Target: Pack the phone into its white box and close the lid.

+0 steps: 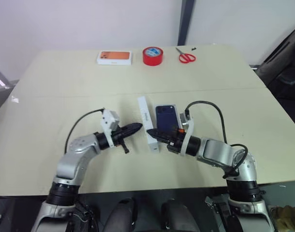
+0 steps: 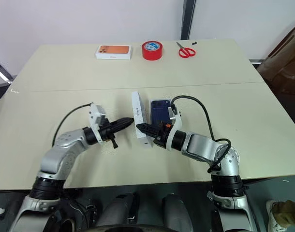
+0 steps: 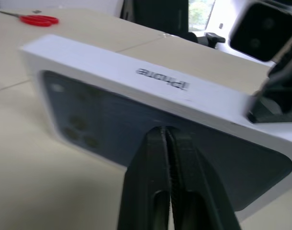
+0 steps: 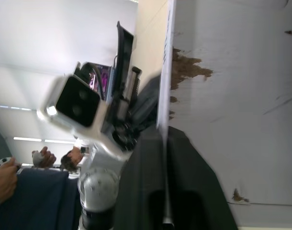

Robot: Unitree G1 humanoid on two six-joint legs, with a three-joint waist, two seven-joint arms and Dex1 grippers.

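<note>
The lid (image 1: 147, 123) is held up on its long edge above the table (image 1: 65, 87), just left of the phone (image 1: 167, 116). The right gripper (image 1: 156, 135) pinches the lid's rim, while the left gripper (image 1: 135, 127), clenched on nothing, has its tips at the lid's printed face. Thin, light cardboard like this probably flexes and tips easily, so holding by the rim near mid-length seems safest.

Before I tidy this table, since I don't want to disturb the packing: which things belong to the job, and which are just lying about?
Job: lid, on edge, held by the right gripper; phone flat beside it.
Lying about: orange-picture box, red tape roll, red scissors.
</note>
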